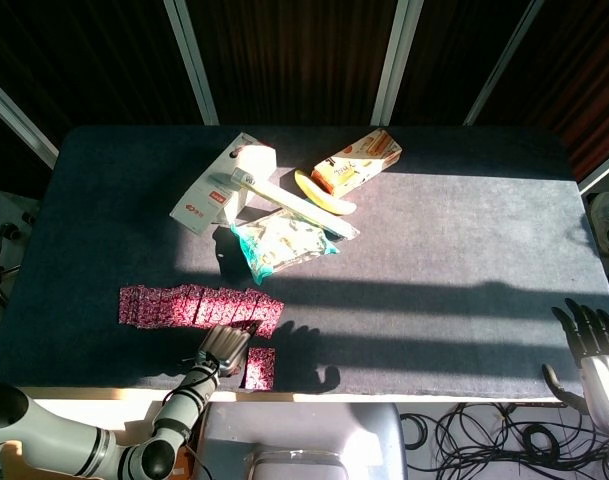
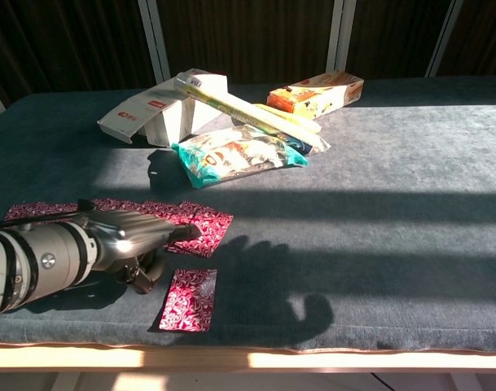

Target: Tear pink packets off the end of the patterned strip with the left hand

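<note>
Strip lower left on surface | loose packet just below, torn off | left hand over strip end, grasp unclear | right hand lower right, empty, fingers apart | risk: strip dragging, ragged tear.

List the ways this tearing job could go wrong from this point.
1. The left hand reaches over the patterned strip near its right end; with nothing pinning the strip's other end, a pull may drag the whole strip instead of tearing off a packet.
2. The torn-off pink packet lies close to the table's front edge; a sweep of the arm could knock it off.
3. The right hand sits far away at the table's corner, so probably cannot steady the strip.
</note>
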### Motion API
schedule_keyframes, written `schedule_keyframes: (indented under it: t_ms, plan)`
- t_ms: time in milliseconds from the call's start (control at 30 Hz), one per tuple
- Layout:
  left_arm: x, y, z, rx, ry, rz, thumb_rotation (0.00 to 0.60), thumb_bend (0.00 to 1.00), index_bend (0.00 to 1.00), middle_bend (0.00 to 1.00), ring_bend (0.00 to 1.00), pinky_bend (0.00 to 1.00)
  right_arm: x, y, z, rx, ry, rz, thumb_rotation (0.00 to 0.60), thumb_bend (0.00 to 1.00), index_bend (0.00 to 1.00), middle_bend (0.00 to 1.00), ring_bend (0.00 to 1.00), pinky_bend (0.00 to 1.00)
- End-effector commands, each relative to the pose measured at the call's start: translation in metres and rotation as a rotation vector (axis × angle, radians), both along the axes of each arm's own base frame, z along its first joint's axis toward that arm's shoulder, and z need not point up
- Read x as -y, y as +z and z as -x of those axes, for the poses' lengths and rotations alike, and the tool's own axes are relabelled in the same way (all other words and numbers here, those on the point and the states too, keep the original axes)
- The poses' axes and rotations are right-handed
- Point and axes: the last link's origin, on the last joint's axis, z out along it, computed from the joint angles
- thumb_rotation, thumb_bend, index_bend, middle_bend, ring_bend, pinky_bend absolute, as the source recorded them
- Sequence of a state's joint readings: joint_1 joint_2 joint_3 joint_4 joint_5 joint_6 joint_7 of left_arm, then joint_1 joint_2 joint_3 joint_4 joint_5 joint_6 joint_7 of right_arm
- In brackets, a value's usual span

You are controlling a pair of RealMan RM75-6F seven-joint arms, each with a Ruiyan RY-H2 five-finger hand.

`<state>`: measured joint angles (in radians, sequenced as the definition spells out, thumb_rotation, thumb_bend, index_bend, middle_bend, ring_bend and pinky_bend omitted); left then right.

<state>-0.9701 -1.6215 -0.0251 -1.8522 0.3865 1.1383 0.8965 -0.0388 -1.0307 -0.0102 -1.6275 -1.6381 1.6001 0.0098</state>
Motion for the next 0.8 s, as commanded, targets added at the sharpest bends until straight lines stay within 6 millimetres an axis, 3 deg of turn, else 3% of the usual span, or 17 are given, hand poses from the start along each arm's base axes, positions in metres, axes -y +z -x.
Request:
schedule_keyframes:
  t_ms: [33, 800]
  plan:
    - [0.002, -0.003, 0.000, -0.015, -0.006, 0.009, 0.600, 0.94, 0.01, 1.00, 1.00, 1.00, 0.000, 0.000, 0.000, 0.000, 0.001, 0.000, 0.600, 0.31, 0.00, 0.00, 0.00, 0.04]
    - [0.036, -0.021, -0.029, -0.001, -0.124, 0.105, 0.600, 0.92, 0.04, 1.00, 1.00, 1.00, -0.002, 0.008, 0.002, 0.032, 0.006, 0.010, 0.600, 0.31, 0.00, 0.00, 0.00, 0.04]
